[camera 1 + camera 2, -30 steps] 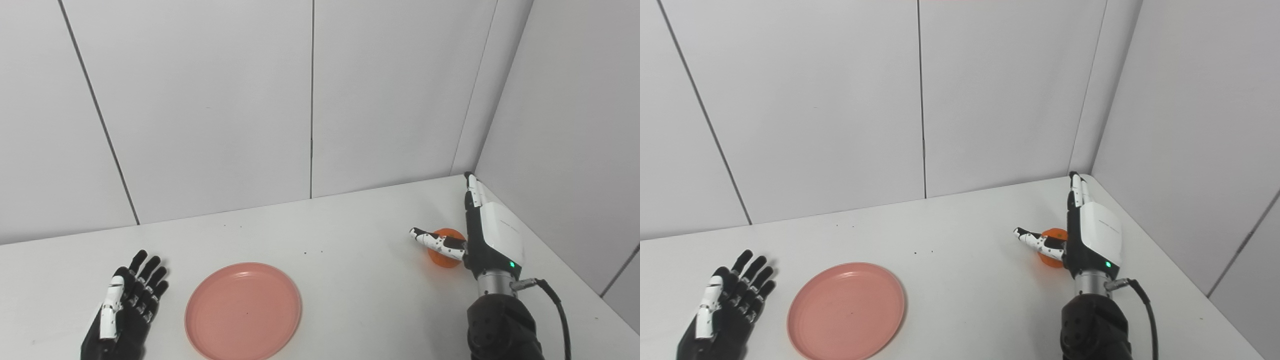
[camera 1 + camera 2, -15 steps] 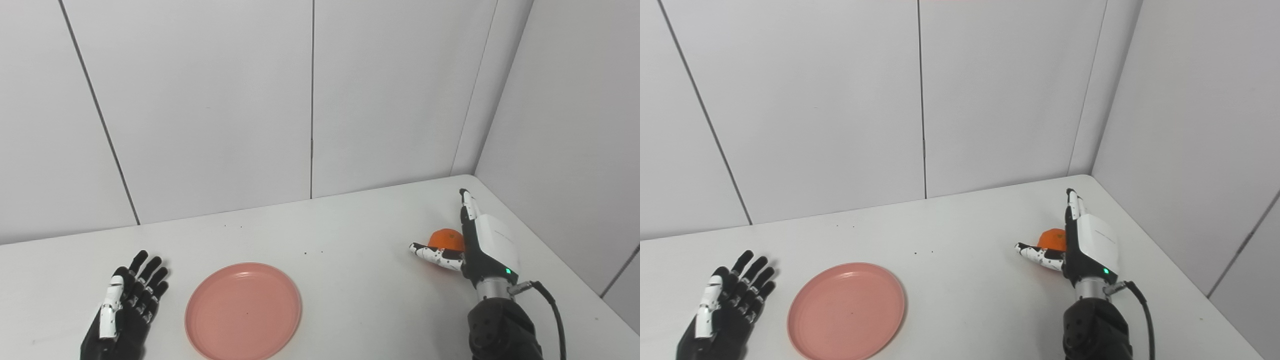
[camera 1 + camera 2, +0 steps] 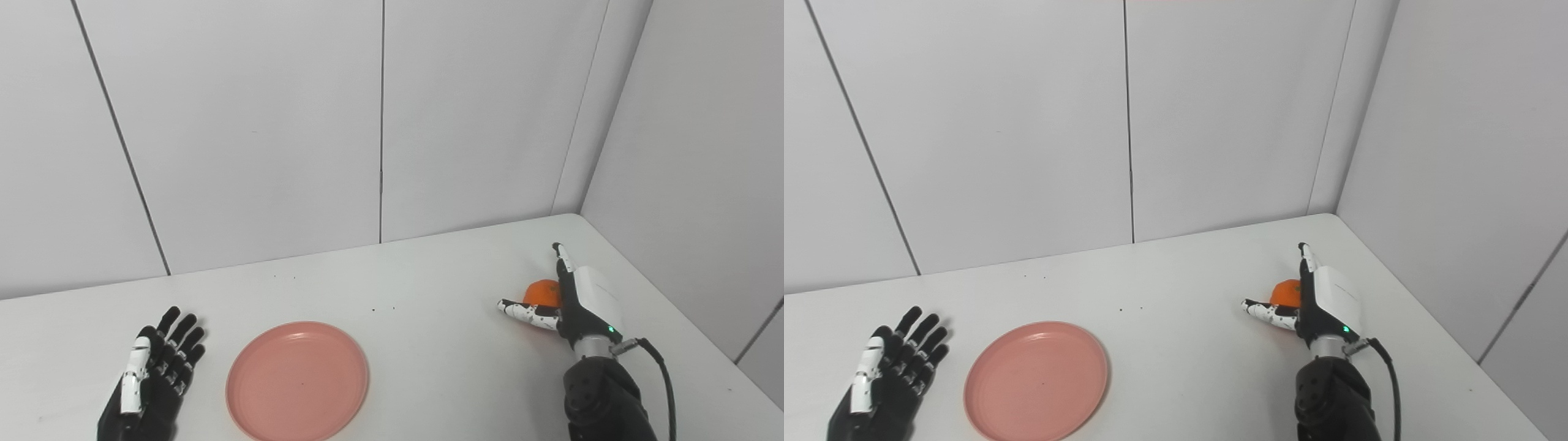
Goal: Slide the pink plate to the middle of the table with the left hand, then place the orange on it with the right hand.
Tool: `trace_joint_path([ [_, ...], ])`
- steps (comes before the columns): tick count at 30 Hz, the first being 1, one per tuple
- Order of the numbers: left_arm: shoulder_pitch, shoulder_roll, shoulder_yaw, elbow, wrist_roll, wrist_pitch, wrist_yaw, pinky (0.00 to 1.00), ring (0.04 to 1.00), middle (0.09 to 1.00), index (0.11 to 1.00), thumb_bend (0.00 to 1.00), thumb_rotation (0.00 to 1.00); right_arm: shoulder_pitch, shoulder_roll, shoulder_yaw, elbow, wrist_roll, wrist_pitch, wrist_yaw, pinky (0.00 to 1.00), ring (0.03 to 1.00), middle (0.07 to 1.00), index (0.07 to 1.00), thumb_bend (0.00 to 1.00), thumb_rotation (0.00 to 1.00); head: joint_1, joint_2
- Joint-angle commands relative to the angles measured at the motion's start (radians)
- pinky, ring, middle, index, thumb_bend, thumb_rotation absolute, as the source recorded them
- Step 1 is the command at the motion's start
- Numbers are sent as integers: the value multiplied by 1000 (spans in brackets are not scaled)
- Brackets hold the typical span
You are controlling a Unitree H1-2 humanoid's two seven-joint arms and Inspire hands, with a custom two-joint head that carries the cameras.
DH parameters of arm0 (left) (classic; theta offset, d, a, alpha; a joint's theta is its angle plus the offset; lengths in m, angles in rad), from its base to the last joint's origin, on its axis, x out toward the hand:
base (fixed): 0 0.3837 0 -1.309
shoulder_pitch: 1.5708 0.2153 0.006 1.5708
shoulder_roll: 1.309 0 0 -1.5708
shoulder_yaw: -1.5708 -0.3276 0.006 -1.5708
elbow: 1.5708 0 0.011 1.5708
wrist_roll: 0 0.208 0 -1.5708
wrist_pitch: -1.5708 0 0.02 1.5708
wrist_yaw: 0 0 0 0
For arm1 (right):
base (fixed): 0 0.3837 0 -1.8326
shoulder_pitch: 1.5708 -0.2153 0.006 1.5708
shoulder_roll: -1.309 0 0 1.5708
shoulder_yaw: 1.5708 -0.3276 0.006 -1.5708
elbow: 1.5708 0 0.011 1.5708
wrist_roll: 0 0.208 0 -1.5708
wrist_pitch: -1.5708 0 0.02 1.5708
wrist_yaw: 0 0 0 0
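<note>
A broad white table fills the lower part of both head views, backed by pale grey wall panels that meet in a corner at the far right. On the table's near left of centre lies the round, shallow pink plastic plate, flat and bare. The right arm, black-sleeved with a dark cable looping off its wrist, reaches in from the bottom right; its right hand, white-backed with a green light near the wrist, stands edge-on with fingers straight and pointing away and the thumb stuck out sideways toward the left, so the hand is spread and grips nothing. The left hand, black with a white thumb, lies palm up just left of the plate without touching it, fingers spread slightly apart and empty. The small round orange sits on the table at the right, in the crook between the right hand's palm and thumb, partly hidden by them; whether they touch it cannot be told.
</note>
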Motion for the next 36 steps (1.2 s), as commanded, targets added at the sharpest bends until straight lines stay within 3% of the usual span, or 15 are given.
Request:
trace_joint_path([
  [1, 17, 14, -2, 28, 10, 42, 12, 992, 956, 953, 946, 295, 1000, -39, -27, -12, -3, 8, -4, -37, 718, 866, 928, 945, 961, 440, 1, 4],
  [7, 18, 20, -5, 25, 12, 45, 12, 993, 966, 964, 953, 294, 1000, -56, -32, -25, 38, 32, -4, -63, 665, 837, 923, 937, 954, 411, 0, 8],
  [13, 22, 20, -5, 9, 11, 54, 17, 992, 966, 961, 954, 293, 1000, -65, -38, -36, 65, 57, -3, -81, 681, 845, 926, 938, 948, 387, 0, 12],
  [26, 22, 27, -7, 8, 10, 50, 13, 998, 967, 962, 953, 299, 1000, -69, -34, -79, 67, 39, -3, -32, 719, 875, 946, 947, 932, 378, -5, 18],
  [36, 20, 27, -4, 8, 4, 52, 12, 997, 967, 961, 953, 301, 1000, -68, -39, -74, 79, 17, -3, 4, 657, 822, 885, 906, 936, 399, -2, 23],
])
